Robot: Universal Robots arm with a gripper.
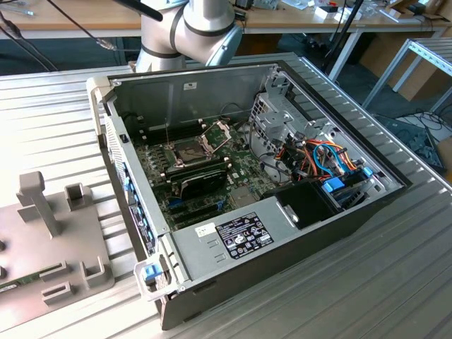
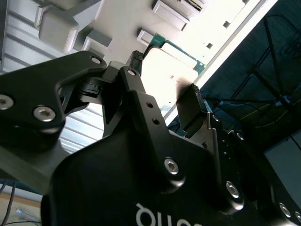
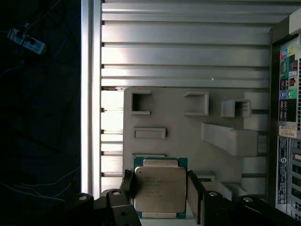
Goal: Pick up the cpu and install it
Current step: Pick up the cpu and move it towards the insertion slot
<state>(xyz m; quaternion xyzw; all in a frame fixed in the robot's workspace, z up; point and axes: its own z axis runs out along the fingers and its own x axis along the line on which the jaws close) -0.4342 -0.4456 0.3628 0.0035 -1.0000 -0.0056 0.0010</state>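
A: Starting at the exterior view's left. Seeing a grey holder plate (image 1: 70, 244) lying on the ribbed metal table (image 1: 56, 113). Why lying there?

B: Probably keeping parts in set spots, for easy finding. Spotting the cpu (image 3: 160, 192) over that plate in the first wrist view.

A: Being squeezed?

B: Looking so. Seeing the gripper (image 3: 160, 180) pulled in narrow, pressing on two side edges of the cpu. Guessing: holding the sides to keep off the grey metal top. Seeing the cpu lifted clear of the plate.

A: Moving right now. Seeing the computer case (image 1: 282, 265) lying flat, lid off.

B: Showing the motherboard (image 1: 240, 168). Seeing the socket frame (image 1: 218, 131) flipped up, likely making room for the chip.

A: Any words?

B: Finding a white sticker (image 1: 244, 235) on the power supply (image 1: 201, 251), carrying print too tiny for reading. Also noticing white letters (image 2: 160, 219) on the gripper body in the second wrist view, getting cut off.
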